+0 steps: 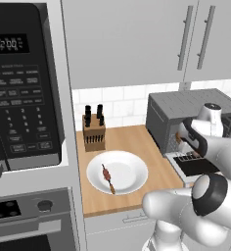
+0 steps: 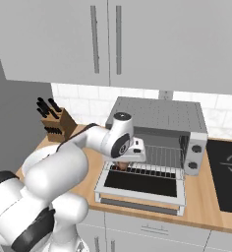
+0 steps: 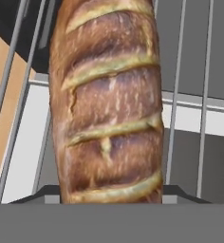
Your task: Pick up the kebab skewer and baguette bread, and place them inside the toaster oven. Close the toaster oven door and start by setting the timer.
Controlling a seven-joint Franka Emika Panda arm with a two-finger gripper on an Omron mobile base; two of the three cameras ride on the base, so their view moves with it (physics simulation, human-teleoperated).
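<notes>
Left base view: the pincer (image 1: 182, 138) sits at the mouth of the toaster oven (image 1: 186, 105), just above the dropped toaster oven door (image 1: 198, 166). The kebab skewer (image 1: 107, 178) lies on a white plate (image 1: 132, 166) on the counter (image 1: 122, 137), well to the pincer's left and nearer the robot. A knife block (image 1: 93, 131) stands beyond the plate.

Right base view: the pincer (image 2: 122, 165) hangs over the wire rack (image 2: 157, 170) at the oven's left front corner, door flat open below it. A brown scrap under the hand is probably the loaf; too small to be sure.

Hand view: the baguette bread (image 3: 109, 104) runs lengthwise straight out from between the dark fingertips (image 3: 180, 193), rack bars directly behind it. The pincer grips the loaf at its near end, jaws partly spread around it.

Risks, as I judge them: held by one end, the loaf may pivot and drop on release. It could also land near the rack's front edge, roll onto the door and block closing. The skewer is not yet loaded.
</notes>
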